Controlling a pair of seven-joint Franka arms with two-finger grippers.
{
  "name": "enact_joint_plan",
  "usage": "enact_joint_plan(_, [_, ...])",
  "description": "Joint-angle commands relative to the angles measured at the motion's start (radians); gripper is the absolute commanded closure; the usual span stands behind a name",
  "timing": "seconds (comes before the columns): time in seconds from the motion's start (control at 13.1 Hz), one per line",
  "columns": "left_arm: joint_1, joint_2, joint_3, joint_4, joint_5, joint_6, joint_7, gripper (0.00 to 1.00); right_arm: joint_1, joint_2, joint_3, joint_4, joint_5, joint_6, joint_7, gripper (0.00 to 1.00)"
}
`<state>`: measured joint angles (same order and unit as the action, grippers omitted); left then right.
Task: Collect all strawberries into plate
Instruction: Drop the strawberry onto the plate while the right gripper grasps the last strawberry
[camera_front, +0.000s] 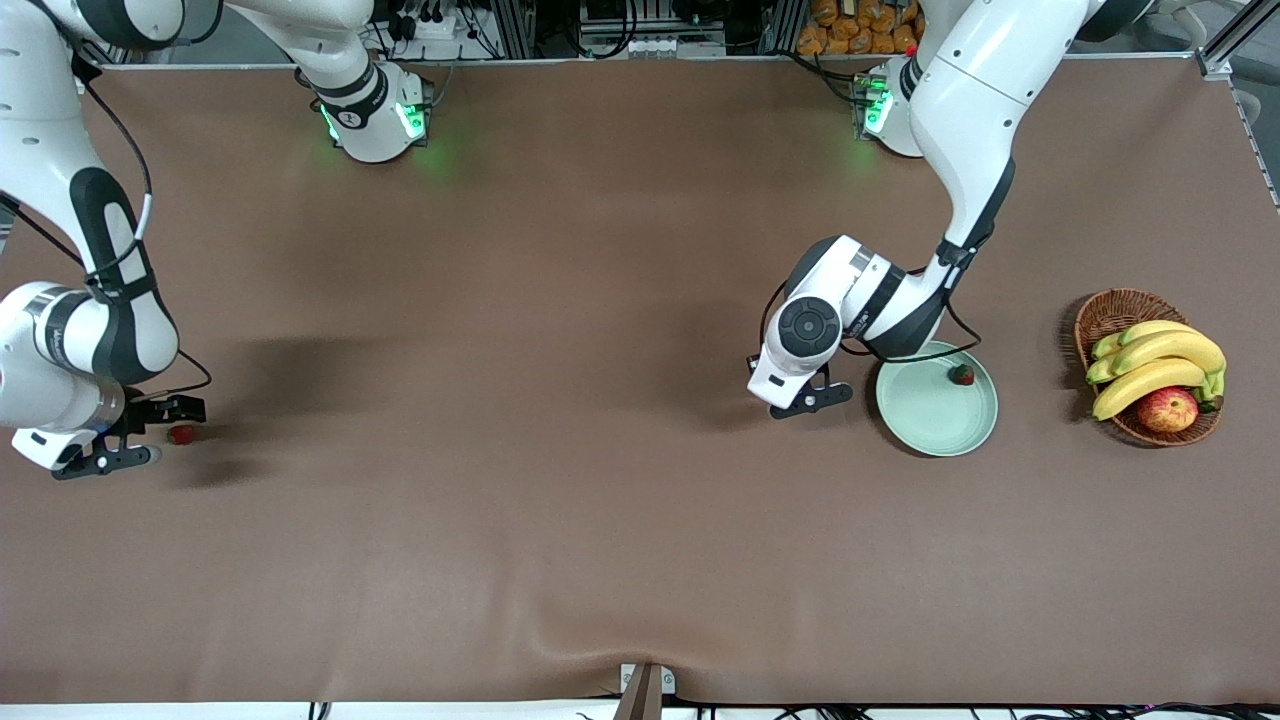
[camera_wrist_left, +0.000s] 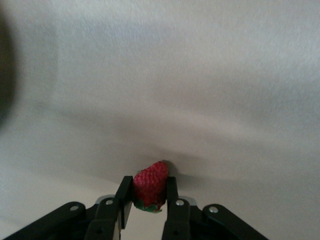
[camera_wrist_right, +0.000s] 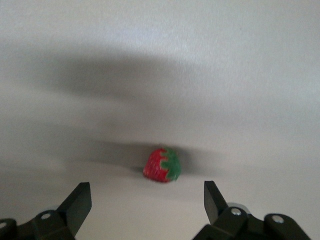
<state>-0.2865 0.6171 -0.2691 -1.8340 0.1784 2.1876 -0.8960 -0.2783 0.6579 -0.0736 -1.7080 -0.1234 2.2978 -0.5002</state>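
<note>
Bumpy red strawberry (camera_wrist_right: 162, 165) on smooth brown table (camera_front: 500, 500) by right gripper (camera_front: 135, 432), fingers spread wide, left gripper (camera_wrist_left: 149, 196) pinching another bumpy strawberry (camera_wrist_left: 150, 185), round smooth green plate (camera_front: 925, 425) with one berry (camera_front: 962, 374).

The left gripper (camera_wrist_left: 149, 197) pinches a red strawberry (camera_wrist_left: 150, 183) (green cap down) between both fingers (camera_wrist_left: 123, 195) — pale surface around
</note>
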Motion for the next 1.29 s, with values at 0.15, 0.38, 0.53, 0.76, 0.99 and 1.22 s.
enact_joint_plan(0.15, [0.140,-0.094,-0.007,0.015,0.015,-0.015,0.058,1.00,-0.033,0.074,0.028,0.090,-0.015,0.012,-0.121,0.00])
enact_joint_plan(0.38, [0.268,-0.102,-0.004,0.018,0.026,-0.074,0.288,1.00,-0.039,0.075,0.028,0.091,-0.012,0.003,-0.123,0.19])
enact_joint_plan(0.53, [0.351,-0.093,-0.004,0.019,0.027,-0.072,0.421,1.00,-0.039,0.075,0.028,0.091,-0.013,-0.017,-0.124,0.34])
enact_joint_plan(0.76, [0.403,-0.050,0.001,0.025,0.041,-0.042,0.491,0.99,-0.042,0.075,0.028,0.093,-0.013,-0.075,-0.124,0.48])
enact_joint_plan(0.99, [0.417,-0.043,0.001,0.025,0.046,-0.031,0.491,0.00,-0.041,0.075,0.028,0.093,-0.016,-0.075,-0.127,0.75])
enact_joint_plan(1.22, [0.426,-0.079,-0.009,0.041,0.039,-0.041,0.488,0.00,-0.024,0.075,0.043,0.097,-0.015,-0.064,-0.123,1.00])
